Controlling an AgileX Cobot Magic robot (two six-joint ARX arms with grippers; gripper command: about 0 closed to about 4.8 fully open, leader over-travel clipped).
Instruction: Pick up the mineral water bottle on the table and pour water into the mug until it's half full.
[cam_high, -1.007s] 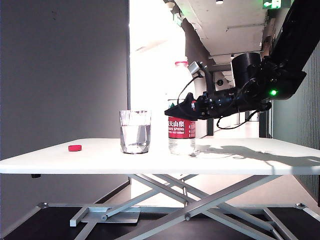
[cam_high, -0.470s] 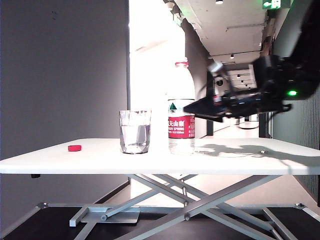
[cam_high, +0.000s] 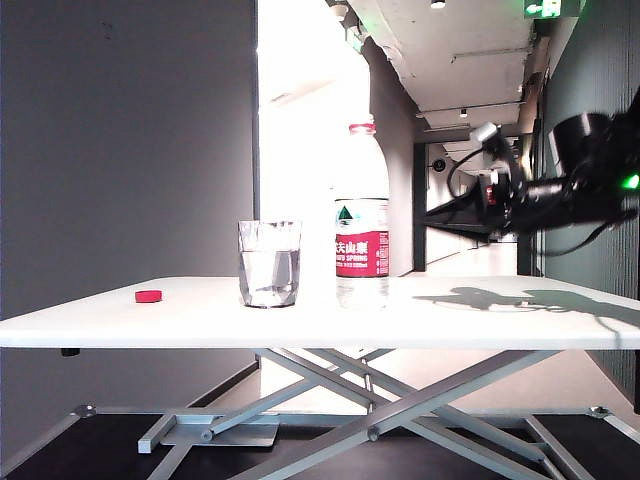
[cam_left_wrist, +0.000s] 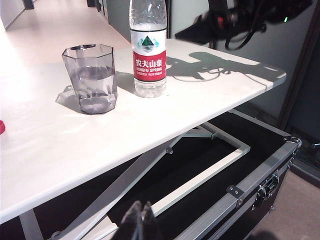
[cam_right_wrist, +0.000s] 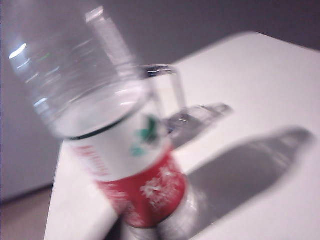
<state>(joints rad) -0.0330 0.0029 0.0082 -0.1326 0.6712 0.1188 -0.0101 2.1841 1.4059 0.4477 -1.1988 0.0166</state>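
since a second ago your right claw (cam_high: 440, 213) has pulled back from the mineral water bottle (cam_high: 362, 215), now pressed together over open desk (cam_high: 520, 310). one bottle, one mug (cam_high: 270, 263) just beside it mid-desk. left claw (cam_left_wrist: 139, 222) pressed together above desk height.

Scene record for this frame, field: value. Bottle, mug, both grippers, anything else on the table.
bottle: mineral water bottle upright on the table, uncapped, not held
mug: mug beside the bottle, part-filled with water
right gripper: right gripper in the air to the right of the bottle, clear of it, shut
left gripper: left gripper above table level, away from both, shut
other: small red disc near the table's left end
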